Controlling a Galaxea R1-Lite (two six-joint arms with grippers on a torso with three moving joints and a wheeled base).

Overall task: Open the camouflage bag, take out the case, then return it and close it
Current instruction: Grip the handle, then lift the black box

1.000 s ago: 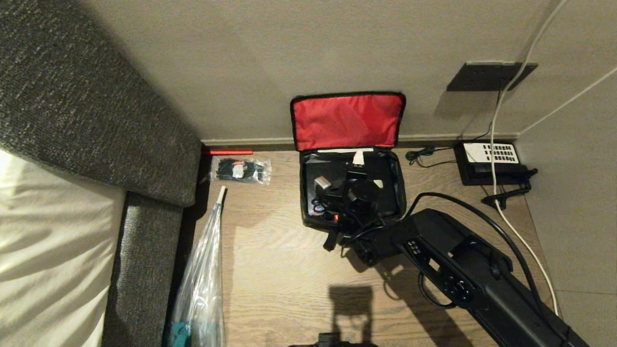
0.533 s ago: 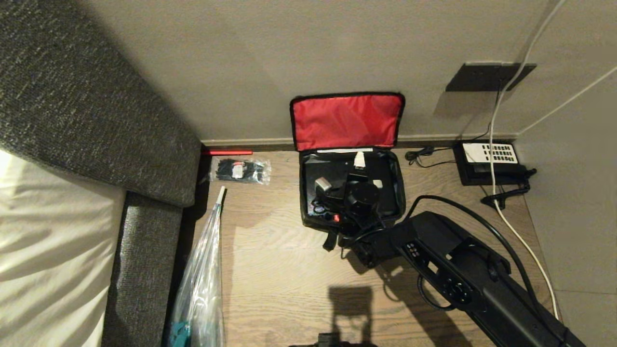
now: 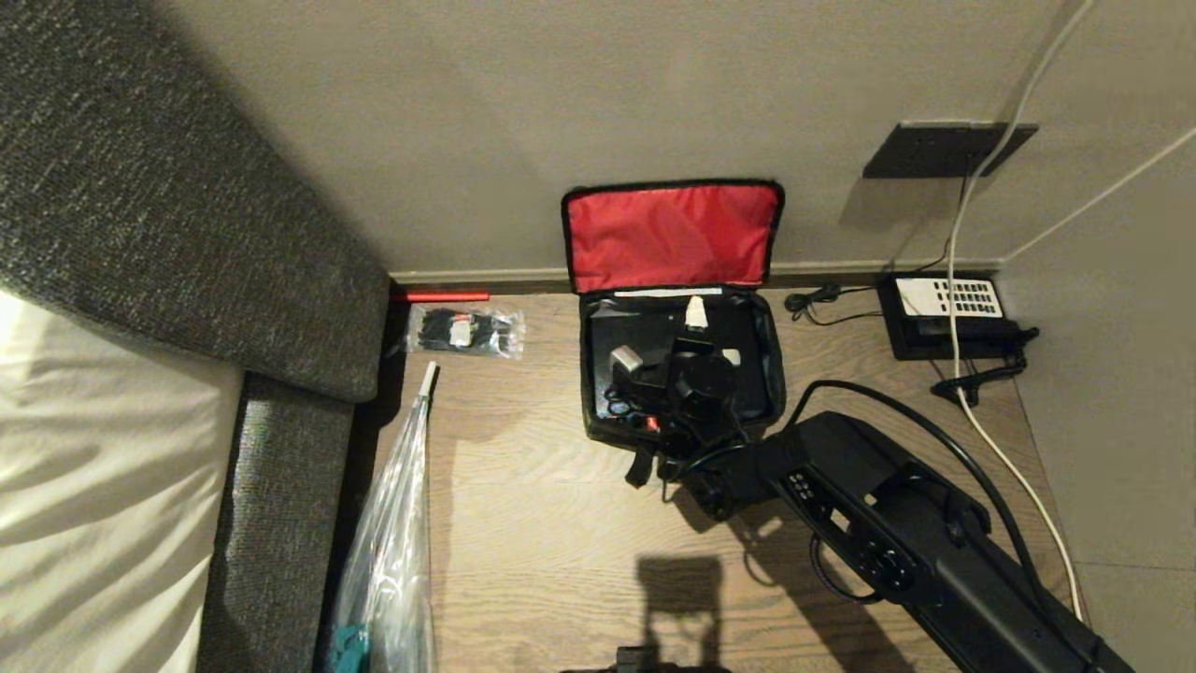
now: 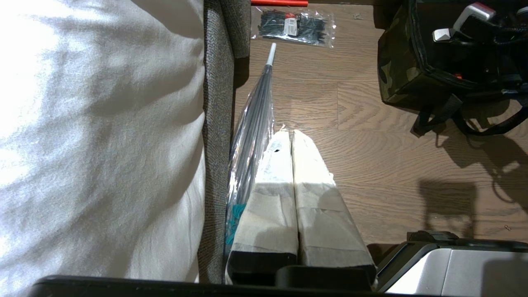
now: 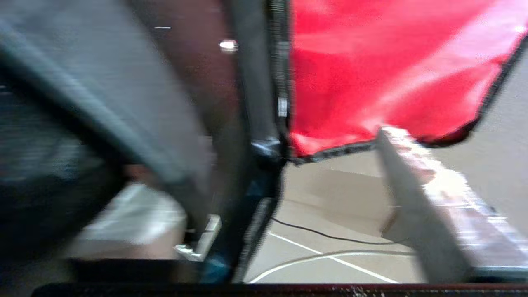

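Observation:
The camouflage bag point(image 3: 589, 393) stands open on the wooden floor, its red-lined lid point(image 3: 673, 234) leaning back on the wall. Inside it lies the black case point(image 3: 631, 327). My right gripper point(image 3: 714, 334) reaches down into the bag over the case. In the right wrist view the fingers point(image 5: 425, 194) stand wide apart, the dark handle point(image 5: 247, 136) runs between them, and the gripper point(image 5: 268, 177) is open. My left gripper point(image 4: 292, 134) hangs shut and empty near the floor, well away from the bag point(image 4: 396, 62).
A black telephone point(image 3: 948, 313) with cables and a white cord point(image 3: 962, 374) lies to the bag's right by the wall. A packet of black cable ties point(image 3: 467, 330) and a wrapped umbrella point(image 3: 392, 523) lie to the left, beside the grey sofa point(image 3: 280, 308).
My right wrist has turned slightly over the case. The bag, the lid and the case lie as before, and the left arm has not moved.

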